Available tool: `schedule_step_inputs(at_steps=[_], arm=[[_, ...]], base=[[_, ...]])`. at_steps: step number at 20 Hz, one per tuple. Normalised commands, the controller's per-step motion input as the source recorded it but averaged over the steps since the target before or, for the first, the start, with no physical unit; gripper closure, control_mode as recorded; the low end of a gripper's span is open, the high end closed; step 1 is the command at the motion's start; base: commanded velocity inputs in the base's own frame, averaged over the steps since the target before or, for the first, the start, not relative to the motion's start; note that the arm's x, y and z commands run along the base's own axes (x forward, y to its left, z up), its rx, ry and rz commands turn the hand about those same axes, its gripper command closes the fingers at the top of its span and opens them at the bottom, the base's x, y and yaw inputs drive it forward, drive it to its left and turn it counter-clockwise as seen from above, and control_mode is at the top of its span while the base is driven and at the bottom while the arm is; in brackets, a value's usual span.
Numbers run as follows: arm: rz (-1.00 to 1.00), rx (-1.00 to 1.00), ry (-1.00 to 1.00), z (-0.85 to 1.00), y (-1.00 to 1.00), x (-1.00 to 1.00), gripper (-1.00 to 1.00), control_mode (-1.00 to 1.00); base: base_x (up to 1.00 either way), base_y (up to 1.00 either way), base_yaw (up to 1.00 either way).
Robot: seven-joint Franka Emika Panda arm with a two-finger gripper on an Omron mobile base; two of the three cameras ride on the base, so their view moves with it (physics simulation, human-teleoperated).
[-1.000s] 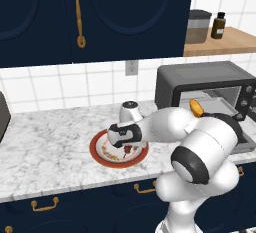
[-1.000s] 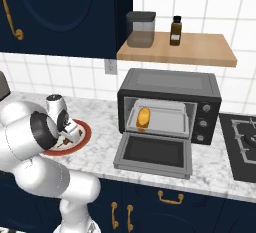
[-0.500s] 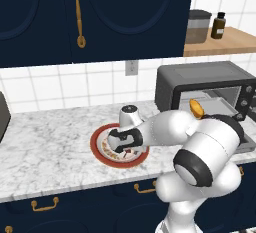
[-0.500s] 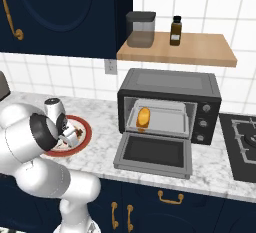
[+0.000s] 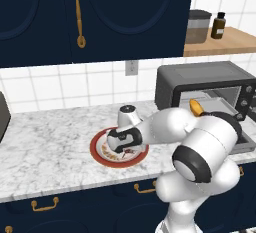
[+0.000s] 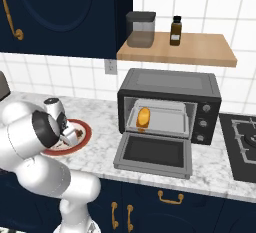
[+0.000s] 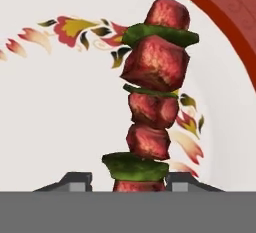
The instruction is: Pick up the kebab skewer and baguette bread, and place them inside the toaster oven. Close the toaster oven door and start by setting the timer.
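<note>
Now, from the left base view, the white arm bends down to the round red-rimmed floral plate (image 5: 102, 149) on the grey marble worktop (image 5: 50, 142), its dark claw (image 5: 125, 147) low over the plate's middle. Off to the right stands the dark grey boxy toaster oven (image 5: 200, 79), and the stubby golden-orange baguette bread (image 5: 195, 107) peeks out behind the arm's elbow.

Over to the right base view: the toaster oven's wide dark door (image 6: 154, 153) lies flat open toward the near edge, and the baguette sits upright-looking on the inner metal rack (image 6: 165, 122), left of centre. The plate is at the left, well apart from the oven, with the claw on it. On the wooden shelf (image 6: 200, 49) above stand a dark canister (image 6: 140, 28) and a small brown bottle (image 6: 175, 30).

Hand view next: the kebab skewer (image 7: 155, 97), red meat chunks and green slices, lies on the white plate, its near end right between the two dark fingertips (image 7: 77, 181). Whether they pinch it yet, I cannot tell.
</note>
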Motion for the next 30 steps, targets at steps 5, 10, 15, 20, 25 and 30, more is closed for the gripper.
schedule_step_inputs(at_steps=[5,10,15,20,25,30], arm=[[0.0,0.0,0.04,-0.08,0.0,0.0,1.0,-1.0],[0.05,0.03,0.0,0.59,-0.17,-0.14,1.0,-1.0],[0.22,0.02,-0.04,1.0,-0.67,-0.88,1.0,-1.0],[0.28,0.0,-0.03,0.94,-0.95,-0.73,1.0,-1.0],[0.31,0.0,-0.01,0.71,-1.0,-0.41,1.0,-1.0],[0.27,0.0,-0.04,0.67,-1.0,-0.22,1.0,-1.0]], base=[[0.0,0.0,0.0],[0.0,0.0,0.0],[0.0,0.0,0.0],[0.0,0.0,0.0],[0.0,0.0,0.0],[0.0,0.0,0.0]])
